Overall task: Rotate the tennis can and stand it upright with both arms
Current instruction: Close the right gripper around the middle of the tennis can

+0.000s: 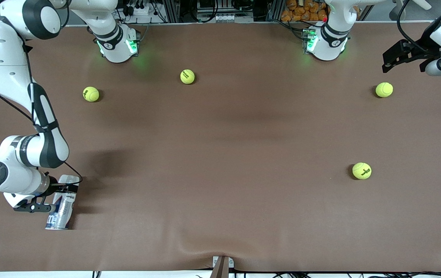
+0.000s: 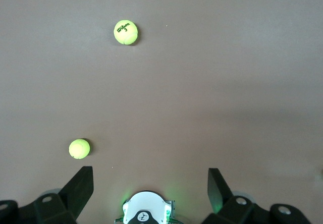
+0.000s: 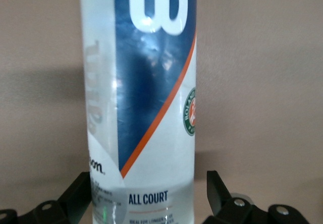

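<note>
The tennis can (image 1: 61,216) lies on its side on the brown table, near the front camera at the right arm's end. Its clear tube with the blue and white label fills the right wrist view (image 3: 146,108). My right gripper (image 1: 52,199) is down at the table, open, with the can's upper part between its jaws (image 3: 149,193). One finger (image 3: 81,193) sits close against the can, while the other finger (image 3: 218,191) stands clear of it. My left gripper (image 1: 390,58) hangs high over the left arm's end of the table, open and empty (image 2: 150,183).
Several yellow-green tennis balls lie scattered: two (image 1: 91,94) (image 1: 187,76) near the right arm's base, one (image 1: 384,89) under the left arm, one (image 1: 361,170) nearer the camera. The left wrist view shows two balls (image 2: 125,32) (image 2: 79,149) and the left arm's base (image 2: 145,211).
</note>
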Controlling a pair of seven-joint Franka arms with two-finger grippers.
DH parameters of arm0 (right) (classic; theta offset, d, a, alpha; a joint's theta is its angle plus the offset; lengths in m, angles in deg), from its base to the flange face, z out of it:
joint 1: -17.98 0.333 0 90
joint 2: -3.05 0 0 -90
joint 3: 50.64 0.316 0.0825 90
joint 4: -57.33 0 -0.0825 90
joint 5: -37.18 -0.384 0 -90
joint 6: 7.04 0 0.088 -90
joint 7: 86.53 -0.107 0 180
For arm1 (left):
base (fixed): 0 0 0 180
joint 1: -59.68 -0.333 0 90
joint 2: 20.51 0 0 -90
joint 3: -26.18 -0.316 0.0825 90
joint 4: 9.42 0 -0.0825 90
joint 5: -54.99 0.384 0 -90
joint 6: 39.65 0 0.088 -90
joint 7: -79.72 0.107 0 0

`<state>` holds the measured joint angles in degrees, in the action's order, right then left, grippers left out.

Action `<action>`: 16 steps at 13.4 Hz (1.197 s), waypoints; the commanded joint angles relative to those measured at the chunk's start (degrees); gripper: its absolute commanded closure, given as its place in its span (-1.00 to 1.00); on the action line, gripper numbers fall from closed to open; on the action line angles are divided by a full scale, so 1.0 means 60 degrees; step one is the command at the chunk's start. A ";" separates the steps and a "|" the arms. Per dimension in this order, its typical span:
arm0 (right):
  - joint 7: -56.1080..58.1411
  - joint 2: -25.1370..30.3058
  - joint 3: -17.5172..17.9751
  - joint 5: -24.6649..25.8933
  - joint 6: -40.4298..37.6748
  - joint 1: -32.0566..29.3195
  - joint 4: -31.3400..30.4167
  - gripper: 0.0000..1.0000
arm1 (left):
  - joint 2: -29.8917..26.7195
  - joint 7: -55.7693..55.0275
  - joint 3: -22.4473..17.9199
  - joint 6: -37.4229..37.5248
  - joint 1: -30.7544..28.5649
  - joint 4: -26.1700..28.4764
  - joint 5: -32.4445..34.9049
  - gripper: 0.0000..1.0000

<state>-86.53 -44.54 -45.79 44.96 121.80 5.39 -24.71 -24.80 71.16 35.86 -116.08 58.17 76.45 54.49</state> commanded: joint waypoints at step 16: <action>0.2721 0.0254 0.0524 -0.0549 0.0093 0.0133 0.0314 -0.44 | 0.0056 0.0197 0.0026 -0.0049 -0.0100 -0.0088 0.0084 -1.00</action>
<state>-74.86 -46.32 -44.39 42.50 126.44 5.29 -22.72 -24.64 71.16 35.81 -116.30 58.03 76.45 54.49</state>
